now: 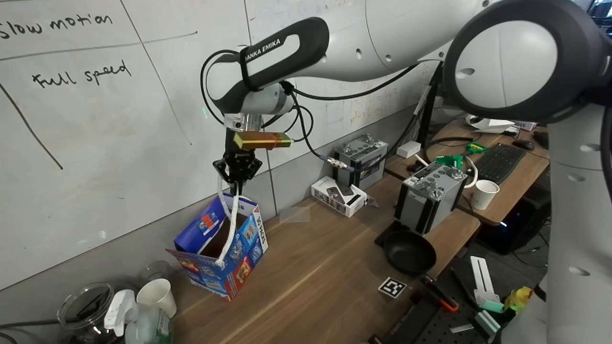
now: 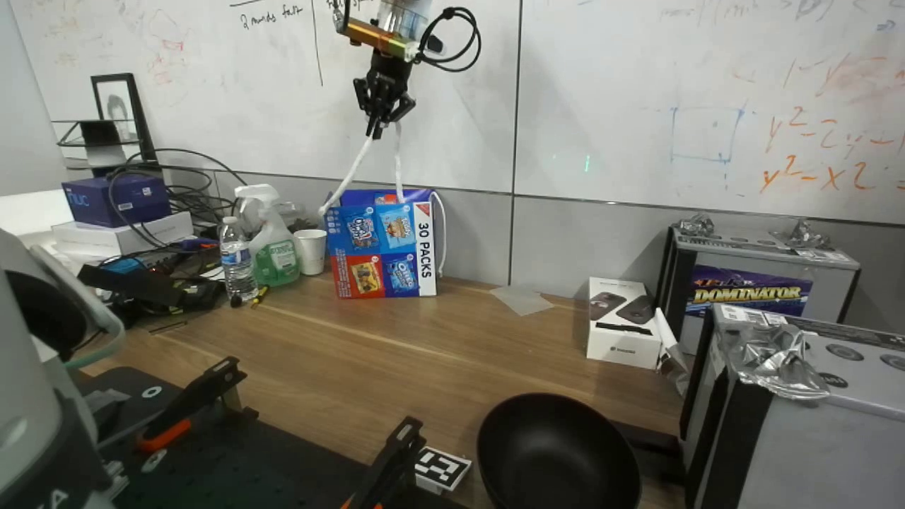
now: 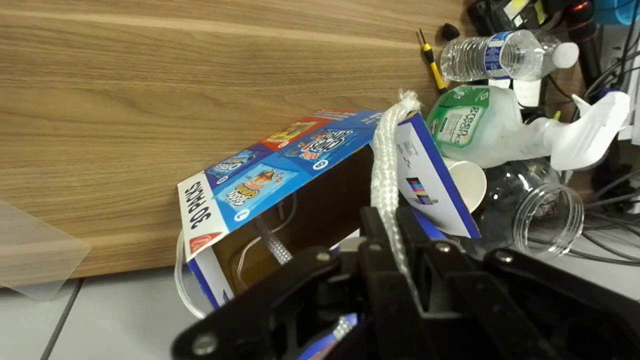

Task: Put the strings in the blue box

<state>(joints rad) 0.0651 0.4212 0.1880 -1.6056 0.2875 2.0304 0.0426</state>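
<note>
Your pincer (image 1: 236,188) is clenched on the strings (image 1: 233,224), white cord pinched between its fingers (image 3: 371,225), and it hangs above the blue box (image 2: 382,247), whose top is open. One length slopes from your grip to a corner of the box, where its frayed end pokes just past the rim; another length drops from beside the pincer into the open top. In the wrist view you see more cord inside the box, and a strand hanging outside it, beside the panel marked 30 PACKS, so the strings lie partly in and partly out; how many separate cords there are, you cannot tell. The box stands upright on the wooden table (image 2: 459,346), in front of the whiteboard (image 2: 601,56). Just beside it you have a paper cup (image 2: 311,251), then a spray bottle (image 2: 277,251), with a clear jar (image 3: 505,195), a water bottle (image 2: 238,261) and a yellow-and-black screwdriver (image 3: 433,65) close by. Farther along the table are a white carton (image 2: 622,329) with phones pictured on it, two grey metal devices (image 2: 799,452) topped with crumpled foil (image 2: 781,364), and a black pan (image 2: 558,452) with a printed square (image 2: 442,466) just beside it
</note>
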